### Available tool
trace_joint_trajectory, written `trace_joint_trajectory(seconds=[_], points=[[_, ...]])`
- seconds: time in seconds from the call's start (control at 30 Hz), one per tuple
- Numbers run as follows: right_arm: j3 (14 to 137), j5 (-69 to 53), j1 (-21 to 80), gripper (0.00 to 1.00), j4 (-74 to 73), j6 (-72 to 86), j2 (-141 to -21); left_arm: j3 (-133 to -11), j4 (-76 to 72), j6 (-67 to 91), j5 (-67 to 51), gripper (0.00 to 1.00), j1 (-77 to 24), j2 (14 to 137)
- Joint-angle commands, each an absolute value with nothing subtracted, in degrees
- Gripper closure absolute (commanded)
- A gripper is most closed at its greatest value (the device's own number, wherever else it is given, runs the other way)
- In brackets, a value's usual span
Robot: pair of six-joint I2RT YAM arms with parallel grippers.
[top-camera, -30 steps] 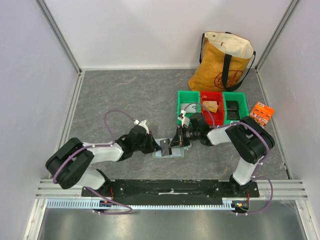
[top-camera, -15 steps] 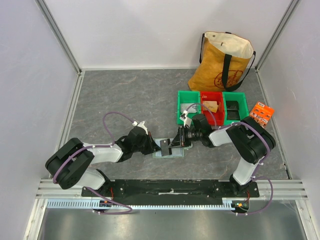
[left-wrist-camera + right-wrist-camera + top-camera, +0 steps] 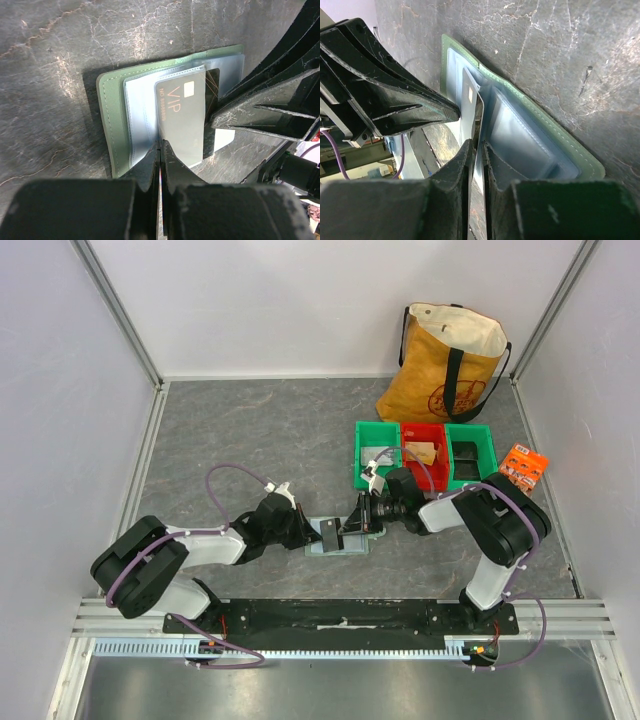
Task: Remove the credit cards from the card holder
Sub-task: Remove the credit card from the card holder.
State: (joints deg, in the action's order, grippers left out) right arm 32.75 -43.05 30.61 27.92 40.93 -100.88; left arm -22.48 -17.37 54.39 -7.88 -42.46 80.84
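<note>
On the grey marbled bench, open surface runs out to the left and rear walls. The left tool is held low near the front centre, fully closed. Its tips are set at the left edge of a card in the card holder, and whether a thin edge is nipped between them cannot be made out. The holder is laid open and flat between the two tools, its green cover seen as a border around blue-grey pocket panels. From above, much of it is covered by both tools. A grey VIP credit card is seen partly drawn out and tilted up from a pocket. Behind it a dark card is mostly hidden, only a strip with gold lines being visible. The right tool is closed to a narrow gap at the strip of the dark card, beside the VIP credit card. Just behind the right arm three bins are set in a touching row. A pale item that cannot be identified is held in the left green bin, a tan piece in the red bin, and something dark in the right green bin. A yellow tote bag is stood at the rear wall, and an orange packet lies by the right wall.
</note>
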Motion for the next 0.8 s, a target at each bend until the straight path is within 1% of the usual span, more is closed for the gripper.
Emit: trace_joint_trajectory(seconds=[0.0,0.27,0.3,0.43,0.47,0.6,0.77], points=[[32.78,-43.15,30.41,0.81,29.71,41.04,-101.86,-20.92,-13.89,54.40,-5.19,0.98,-42.28,82.00],[33.92,-43.51,31.11,0.81,29.79,41.13,-103.18,-21.01,-13.89,54.32,-5.19,0.98,-42.27,81.65],[34.01,-43.59,31.29,0.83,29.62,41.22,-103.36,-21.01,-13.89,54.32,-5.19,0.98,-42.36,81.74],[34.10,-43.51,31.29,0.98,28.83,40.61,-103.01,-20.48,-13.89,54.75,-5.01,0.98,-42.28,81.74],[34.19,-43.07,31.20,1.00,27.61,39.74,-102.40,-20.39,-13.89,54.93,-4.92,0.98,-42.28,81.65],[34.72,-40.96,30.06,1.00,19.00,34.81,-98.88,-19.78,-13.89,55.28,-4.66,0.98,-42.36,81.65],[33.84,-40.96,26.46,1.00,13.81,31.82,-95.19,-19.16,-13.89,55.46,-4.57,0.98,-42.36,81.83]])
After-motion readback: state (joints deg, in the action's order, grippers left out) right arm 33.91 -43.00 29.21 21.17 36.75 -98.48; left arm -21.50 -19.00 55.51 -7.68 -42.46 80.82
